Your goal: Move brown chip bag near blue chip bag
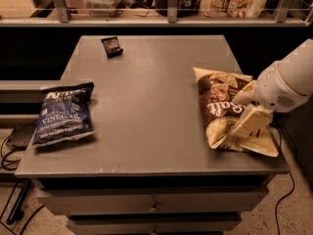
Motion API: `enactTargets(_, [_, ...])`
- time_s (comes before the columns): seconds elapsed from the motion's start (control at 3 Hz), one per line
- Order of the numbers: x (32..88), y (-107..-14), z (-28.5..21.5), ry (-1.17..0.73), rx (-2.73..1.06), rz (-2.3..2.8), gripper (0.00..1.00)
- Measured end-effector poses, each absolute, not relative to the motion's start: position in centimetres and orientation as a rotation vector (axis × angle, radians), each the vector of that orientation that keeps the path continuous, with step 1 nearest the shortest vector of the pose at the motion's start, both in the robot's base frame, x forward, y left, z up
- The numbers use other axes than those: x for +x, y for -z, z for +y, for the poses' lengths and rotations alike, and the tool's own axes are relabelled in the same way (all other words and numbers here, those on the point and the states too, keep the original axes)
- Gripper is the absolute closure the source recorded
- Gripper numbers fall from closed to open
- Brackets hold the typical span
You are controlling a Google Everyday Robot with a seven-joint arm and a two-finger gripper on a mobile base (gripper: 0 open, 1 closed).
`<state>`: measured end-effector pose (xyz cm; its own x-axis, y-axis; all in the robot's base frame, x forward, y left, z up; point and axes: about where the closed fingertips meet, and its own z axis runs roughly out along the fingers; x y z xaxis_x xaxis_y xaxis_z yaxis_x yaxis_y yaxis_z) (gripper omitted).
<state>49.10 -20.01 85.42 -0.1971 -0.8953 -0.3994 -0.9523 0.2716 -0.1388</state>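
Note:
The brown chip bag (217,106) lies flat at the right edge of the grey table (146,97), dark brown in the centre with cream edges. My gripper (240,109) reaches in from the right and is low over the bag's right half. It is closing, with one cream finger (243,94) at the bag's upper part and the other (250,123) over its lower part. The blue chip bag (62,115) with white "VINEGAR" lettering lies flat near the table's left edge, far from the gripper.
A small black item (112,46) sits at the table's back left. A shelf (166,4) with bags and containers runs behind the table. Drawers (154,204) are below the tabletop. Cables (12,155) hang at the left.

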Motion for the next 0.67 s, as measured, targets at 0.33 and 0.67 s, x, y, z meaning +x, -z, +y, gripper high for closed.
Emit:
enactTargets(0.33, [49.10, -85.98, -20.01, -0.194, -1.671, 2.148, 0.93])
enactTargets(0.67, [49.10, -86.35, -20.00, -0.194, -1.672, 2.148, 1.00])
